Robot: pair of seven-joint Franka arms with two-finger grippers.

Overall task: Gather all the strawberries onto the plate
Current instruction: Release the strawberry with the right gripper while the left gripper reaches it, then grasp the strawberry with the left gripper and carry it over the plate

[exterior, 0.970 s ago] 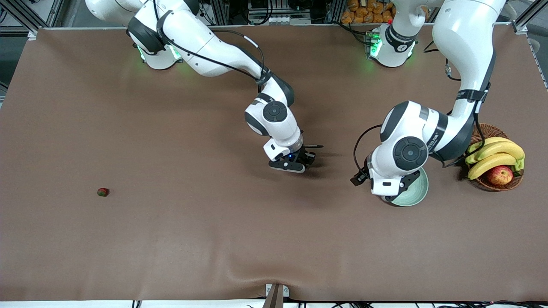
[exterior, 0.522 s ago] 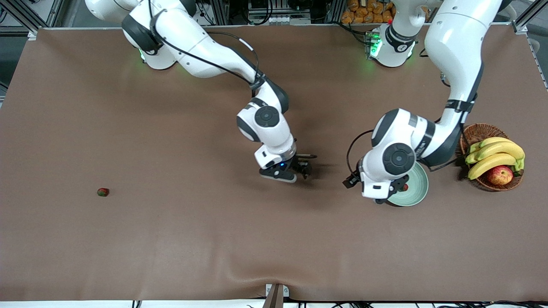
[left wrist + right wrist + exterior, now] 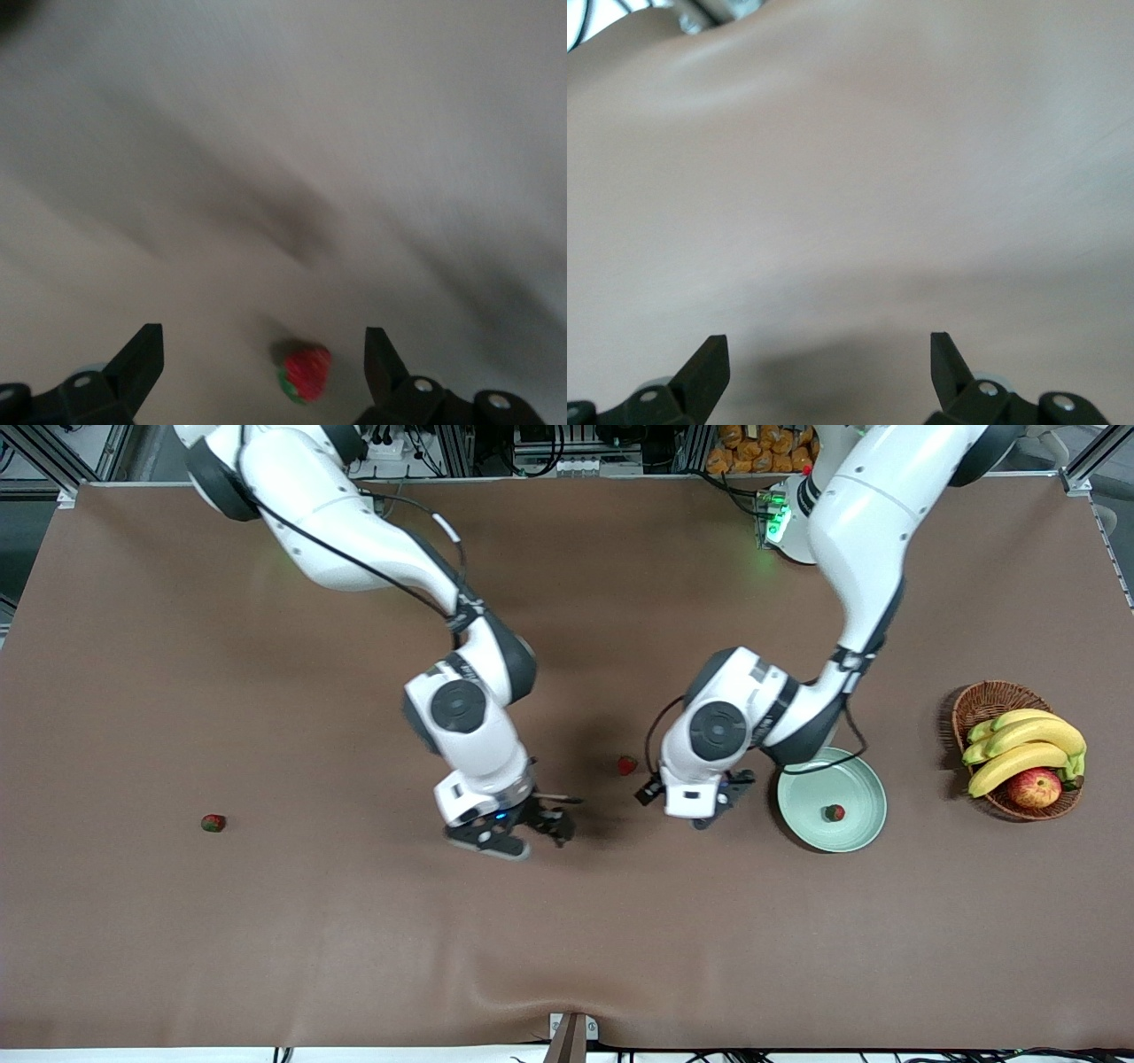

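One strawberry [image 3: 834,812] lies in the pale green plate [image 3: 864,793]. A second strawberry [image 3: 627,764] lies on the table between the two grippers. My left gripper [image 3: 722,802] hangs low beside the plate, on the side toward the right arm's end. It is open; in the left wrist view a strawberry [image 3: 306,372] lies on the cloth between its spread fingers, and the gripper [image 3: 264,341] holds nothing. My right gripper [image 3: 545,828] is open and empty over bare table [image 3: 829,347]. A third strawberry [image 3: 213,823] lies alone toward the right arm's end.
A wicker basket [image 3: 983,700] with bananas [image 3: 1028,744] and an apple [image 3: 1034,786] stands at the left arm's end, beside the plate. Brown cloth [image 3: 354,939] covers the whole table.
My right gripper opened, left a strawberry on the middle of the table and drew away toward its own end. My left arm swung off the plate toward the middle, uncovering the strawberry in it.
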